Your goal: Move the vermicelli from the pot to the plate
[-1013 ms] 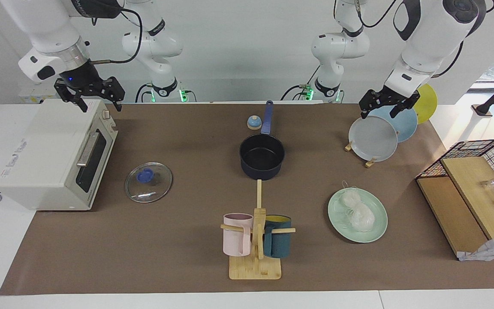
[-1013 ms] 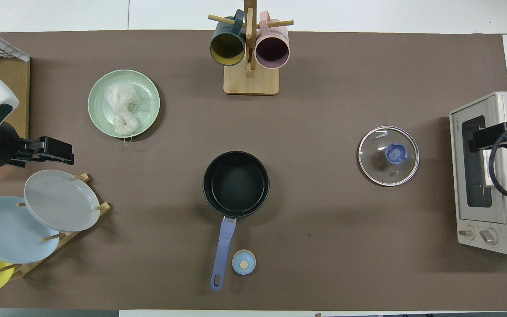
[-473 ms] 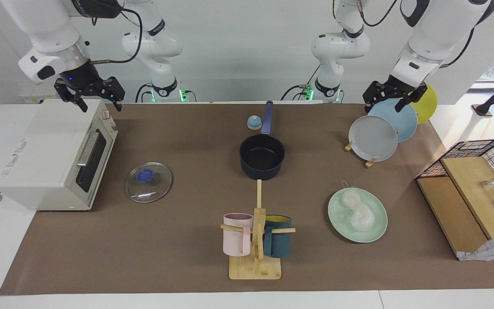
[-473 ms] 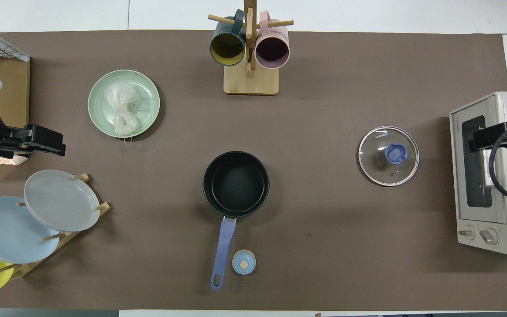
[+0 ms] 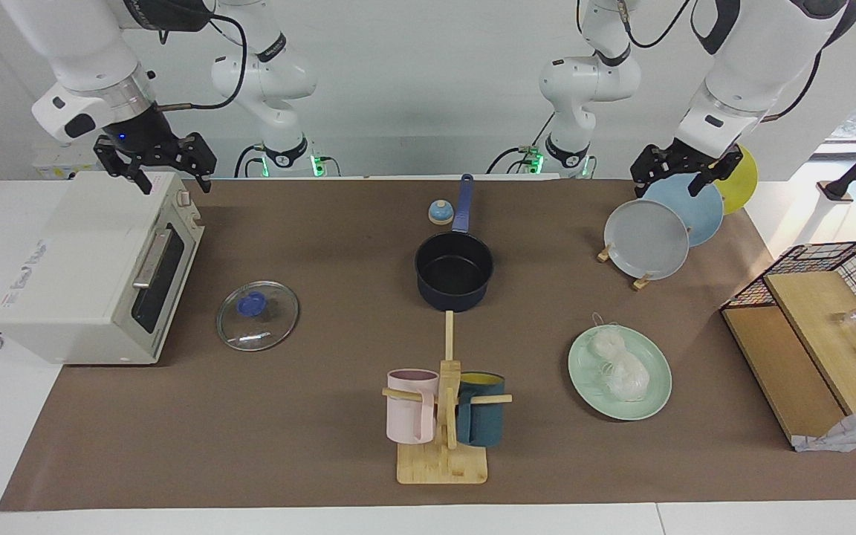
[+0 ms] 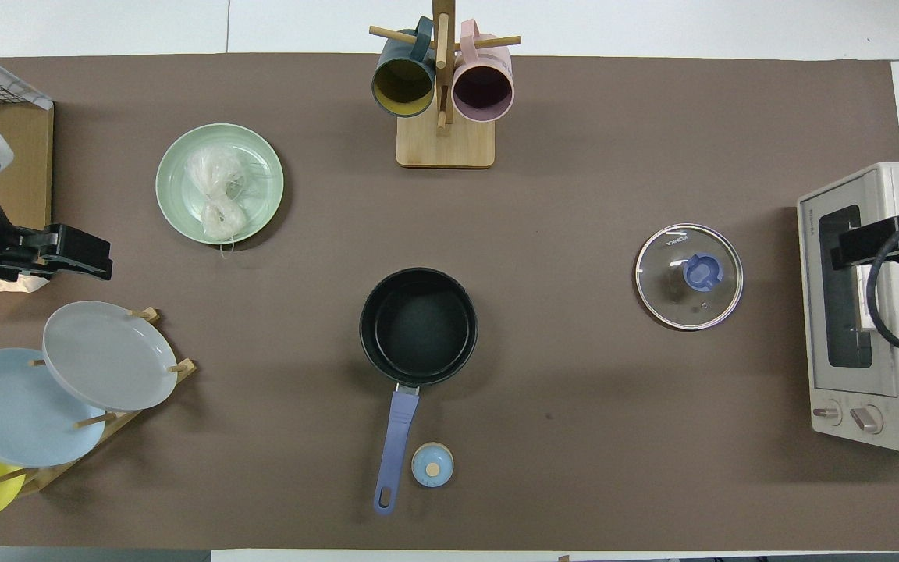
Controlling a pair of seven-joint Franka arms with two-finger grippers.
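The vermicelli [image 5: 620, 369] sits on the plate [image 5: 655, 401] near the table's front edge, and the pot [image 5: 454, 271] mid-table is empty, so we think the job's done. Left gripper [image 5: 684, 172] and right gripper [image 5: 154, 165] hang up w/ fingers apart, holding nothing. Next: just rest.

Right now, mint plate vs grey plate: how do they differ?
The mint-green plate lies flat on the table; the grey plate leans on edge in the wooden rack. The mint-green plate carries the vermicelli; the grey plate is bare. The grey plate stands nearer to the robots. Both are round and plain.
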